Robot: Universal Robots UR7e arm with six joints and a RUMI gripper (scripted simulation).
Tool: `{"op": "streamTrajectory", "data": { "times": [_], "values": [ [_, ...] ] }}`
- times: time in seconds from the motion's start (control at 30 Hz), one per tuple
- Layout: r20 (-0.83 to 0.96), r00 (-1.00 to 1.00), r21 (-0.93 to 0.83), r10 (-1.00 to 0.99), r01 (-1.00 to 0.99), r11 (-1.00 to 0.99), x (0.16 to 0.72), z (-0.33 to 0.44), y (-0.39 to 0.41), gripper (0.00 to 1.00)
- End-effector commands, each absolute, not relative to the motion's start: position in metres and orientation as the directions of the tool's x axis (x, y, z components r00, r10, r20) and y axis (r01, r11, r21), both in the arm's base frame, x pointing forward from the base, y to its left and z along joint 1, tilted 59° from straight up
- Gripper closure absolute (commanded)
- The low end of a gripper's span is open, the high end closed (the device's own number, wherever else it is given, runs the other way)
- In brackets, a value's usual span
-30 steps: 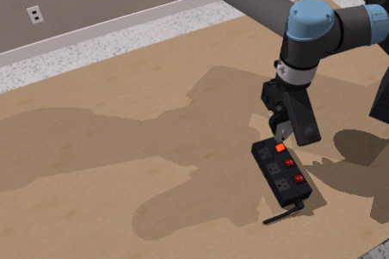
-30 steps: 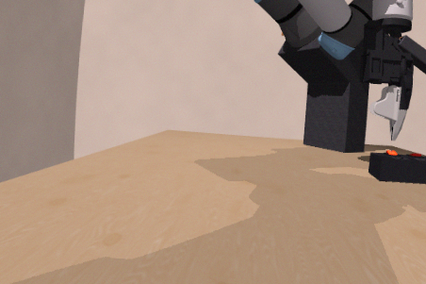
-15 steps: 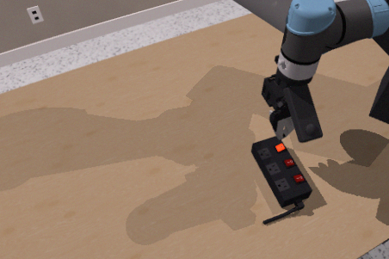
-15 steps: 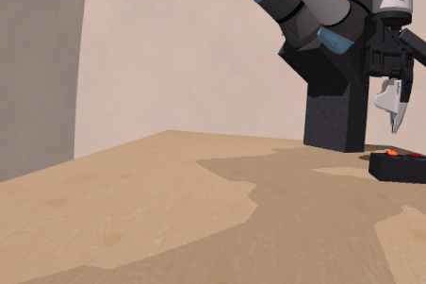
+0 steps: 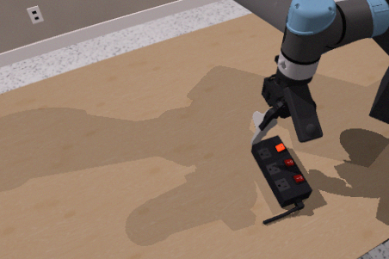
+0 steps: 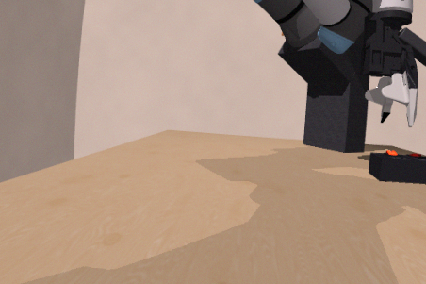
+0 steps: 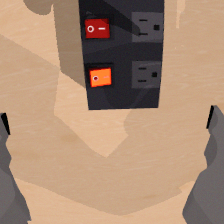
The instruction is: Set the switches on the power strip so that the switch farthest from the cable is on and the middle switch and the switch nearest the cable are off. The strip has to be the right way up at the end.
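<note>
Wrist view: jaws spread about as wide as they go, one finger [image 7: 10, 200] at each lower corner, nothing between them, nothing touched. Gripper [image 5: 275, 120] hanging above the wooden table [image 5: 108, 188], just off the cable-free end of the power strip [image 5: 281, 171]. Black strip lying flat, right way up, sockets and rocker switches facing upward, cable [image 5: 284, 215] trailing from the near end in the top view.

Farthest switch [image 5: 280, 147] glowing bright orange, judged on. Middle switch [image 5: 289, 162] and switch nearest the cable [image 5: 299, 179] darker red, unlit, judged off. Wrist view agreeing on two of them: lit rocker at the strip's end, dull red one beyond it.

Task looking essentially finished: switch pattern as asked, strip upright. Left to do, by judgement: lift clear without nudging the strip or brushing a rocker.

Exterior view: fingertips well above the strip's top, apart from it.
</note>
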State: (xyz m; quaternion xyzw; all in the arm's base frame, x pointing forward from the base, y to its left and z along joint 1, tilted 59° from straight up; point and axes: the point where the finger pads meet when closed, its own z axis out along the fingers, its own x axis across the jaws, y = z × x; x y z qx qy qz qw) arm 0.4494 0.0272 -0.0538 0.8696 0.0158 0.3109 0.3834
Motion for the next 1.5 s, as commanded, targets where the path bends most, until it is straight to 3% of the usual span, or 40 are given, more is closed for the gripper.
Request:
{"op": "streamTrajectory", "data": {
  "times": [0.0,1.47],
  "values": [
    [0.529,0.806,0.676,0.266,-0.211,-0.706,0.448,-0.053,0.029,0.0],
    [0.529,0.806,0.676,0.266,-0.211,-0.706,0.393,-0.002,0.094,0.0]
  ]
}}
